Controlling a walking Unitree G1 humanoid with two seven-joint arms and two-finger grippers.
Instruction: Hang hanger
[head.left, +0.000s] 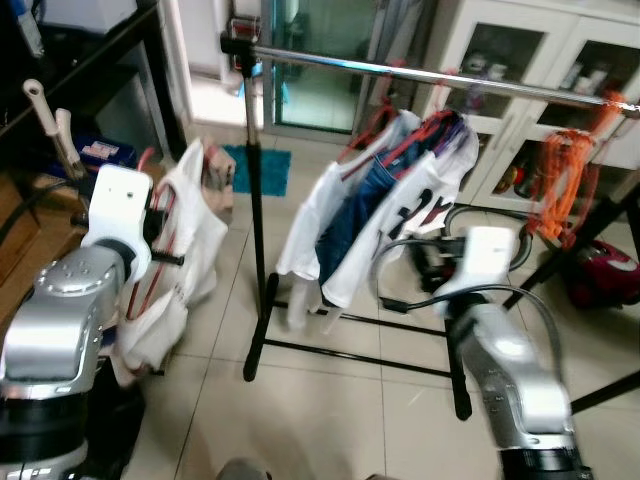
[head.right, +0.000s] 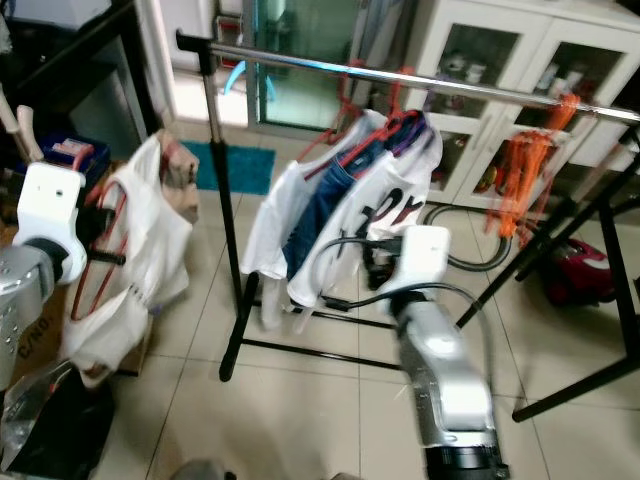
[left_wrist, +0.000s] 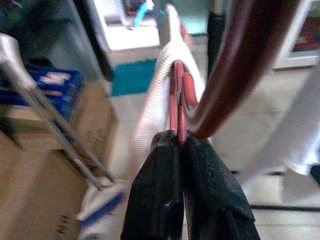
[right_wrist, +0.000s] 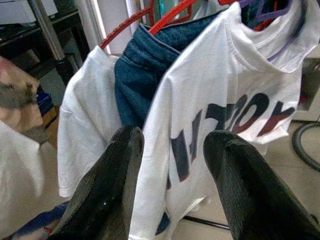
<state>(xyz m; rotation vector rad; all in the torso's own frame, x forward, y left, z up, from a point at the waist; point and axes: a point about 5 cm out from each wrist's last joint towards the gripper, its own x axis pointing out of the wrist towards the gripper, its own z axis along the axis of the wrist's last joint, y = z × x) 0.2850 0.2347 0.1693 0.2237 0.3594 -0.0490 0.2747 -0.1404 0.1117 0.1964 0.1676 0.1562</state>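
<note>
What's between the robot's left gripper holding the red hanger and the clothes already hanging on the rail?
In the left eye view, the rack's black upright post stands between the left gripper, shut on the red hanger with its white garment, and the hung clothes.

Left claw is raised with fingers pinched together, while right claw reaches forward, fingers spread.

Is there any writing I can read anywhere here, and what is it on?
White T-shirt on the rail: large dark characters across the chest, folded by the cloth; perhaps "HTPOY", not surely readable.
Cardboard box by the left arm: dark print, perhaps "D/NO", blurred.
Blue crate: white label, too blurred to read.
</note>
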